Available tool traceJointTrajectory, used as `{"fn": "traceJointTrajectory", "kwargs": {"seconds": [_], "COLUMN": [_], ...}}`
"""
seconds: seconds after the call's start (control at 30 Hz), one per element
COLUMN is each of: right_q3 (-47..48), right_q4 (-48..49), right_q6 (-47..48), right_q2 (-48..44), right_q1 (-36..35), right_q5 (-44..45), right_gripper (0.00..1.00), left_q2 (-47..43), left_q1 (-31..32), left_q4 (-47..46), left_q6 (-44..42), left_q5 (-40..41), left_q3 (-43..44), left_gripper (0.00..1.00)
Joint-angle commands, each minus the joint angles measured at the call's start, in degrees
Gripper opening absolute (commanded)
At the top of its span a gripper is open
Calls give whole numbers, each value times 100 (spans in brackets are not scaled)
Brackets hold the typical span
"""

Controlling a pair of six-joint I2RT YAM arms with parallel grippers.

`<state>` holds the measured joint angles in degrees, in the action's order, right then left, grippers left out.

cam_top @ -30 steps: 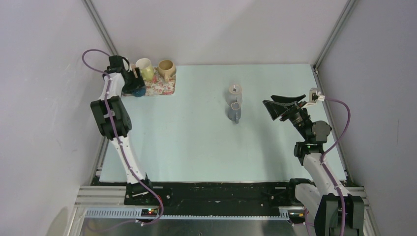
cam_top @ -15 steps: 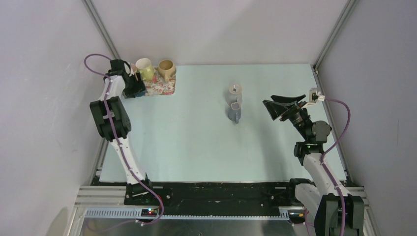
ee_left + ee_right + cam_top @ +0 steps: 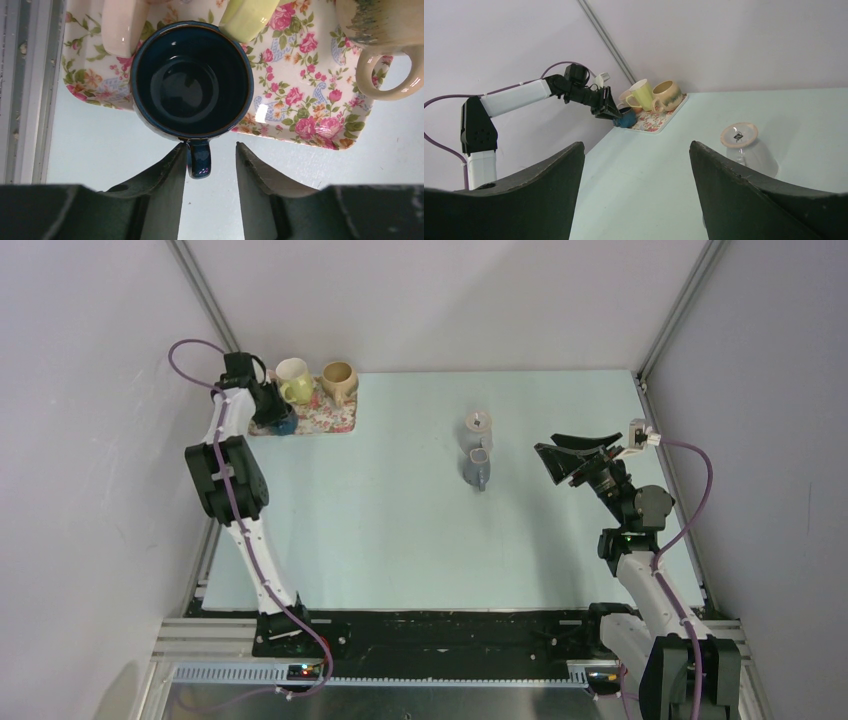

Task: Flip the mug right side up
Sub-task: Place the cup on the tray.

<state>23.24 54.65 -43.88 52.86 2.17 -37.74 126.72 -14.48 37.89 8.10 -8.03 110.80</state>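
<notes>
A dark blue mug (image 3: 192, 75) stands mouth up on the near left corner of the floral tray (image 3: 300, 115); from above, the blue mug (image 3: 283, 423) shows under my left gripper (image 3: 272, 405). In the left wrist view its handle (image 3: 199, 159) lies between the jaws of the left gripper (image 3: 210, 146): the left finger touches it, the right finger stands apart. At the table's middle a pale mug (image 3: 479, 422) rests base up, also the pale mug (image 3: 746, 145) in the right wrist view. My right gripper (image 3: 636, 144) hangs open and empty to its right.
A yellow-green mug (image 3: 247, 17), a cream mug (image 3: 122, 25) and a beige mug (image 3: 380, 30) share the tray. A grey mug (image 3: 478, 470) sits just in front of the upturned one. The metal frame rail (image 3: 30, 90) runs close on the tray's left.
The left gripper's jaws have narrowed around the blue mug's handle and the wrist has shifted slightly at the tray. The right arm has not moved.
</notes>
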Motion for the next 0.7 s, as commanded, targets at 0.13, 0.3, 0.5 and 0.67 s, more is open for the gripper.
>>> {"fn": "traceJointTrajectory", "kwargs": {"seconds": [0.13, 0.3, 0.5, 0.67], "right_q3": [172, 172, 172, 172], "right_q4": [118, 106, 97, 40], "right_q6": [99, 97, 88, 169], "right_q2": [-90, -110, -155, -187], "right_q1": [37, 37, 57, 64], "right_q5": [56, 51, 56, 87], "right_gripper": [81, 81, 81, 81], "left_q2": [-76, -312, -469, -791], "left_q1": [19, -11, -201, -224], "left_q4": [-125, -128, -124, -125], "left_q6": [-22, -120, -164, -251], "left_q5": [107, 177, 168, -204], "left_q3": [117, -28, -119, -470], "left_gripper": [45, 49, 55, 72]}}
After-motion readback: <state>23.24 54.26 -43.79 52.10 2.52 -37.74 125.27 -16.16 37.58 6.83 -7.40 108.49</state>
